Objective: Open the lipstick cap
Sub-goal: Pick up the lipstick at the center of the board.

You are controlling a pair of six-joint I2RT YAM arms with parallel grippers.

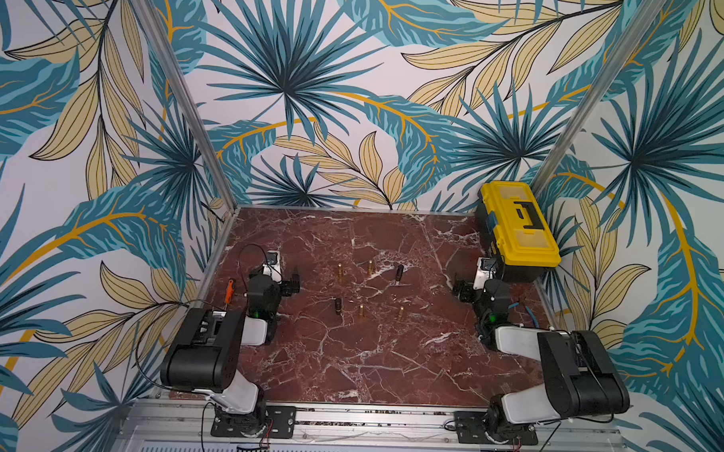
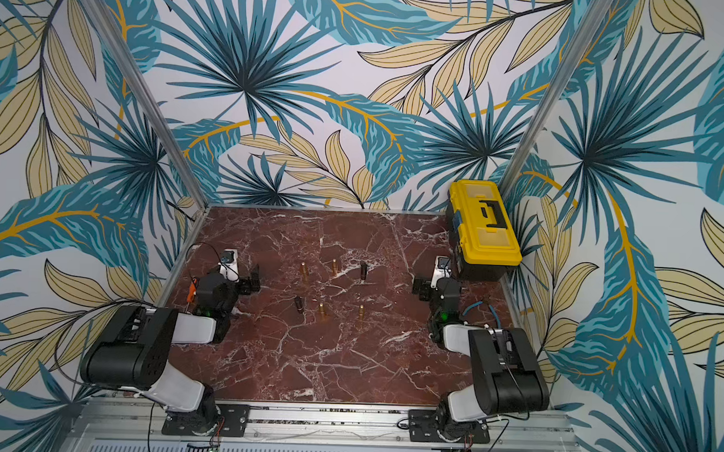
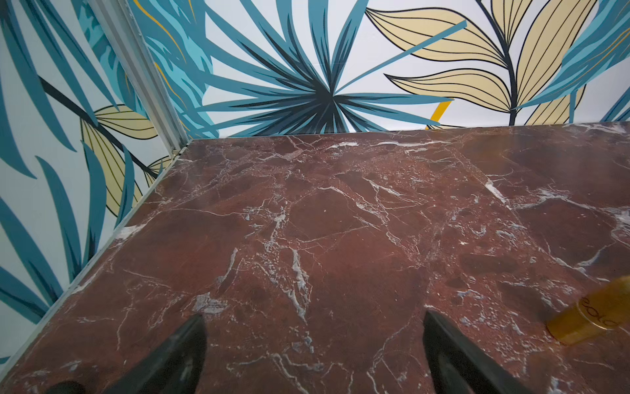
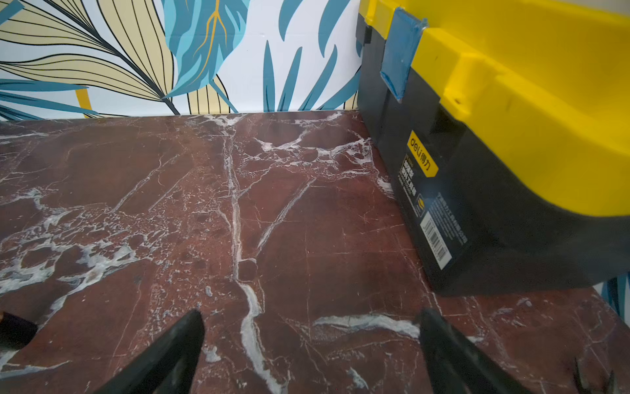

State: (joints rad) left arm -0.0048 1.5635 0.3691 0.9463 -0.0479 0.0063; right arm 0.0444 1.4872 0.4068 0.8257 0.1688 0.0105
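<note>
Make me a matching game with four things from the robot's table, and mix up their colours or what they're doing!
Things:
1. toolbox lid
2. small tool beside the left arm
3. table
4. left hand

Matches:
a. orange
b. open, holding nothing
c. yellow
d. red-brown marble

Pairs: 1-c, 2-a, 3-d, 4-b.

Table [image 1: 347, 359] centre: far lipstick row [image 1: 370, 267] behind near lipstick row [image 1: 361, 312], three each. Toolbox [image 1: 518, 224] on table, 2 o'clock corner. Left claw [image 1: 295, 276] 9 o'clock, right claw [image 1: 457, 286] 3 o'clock.
</note>
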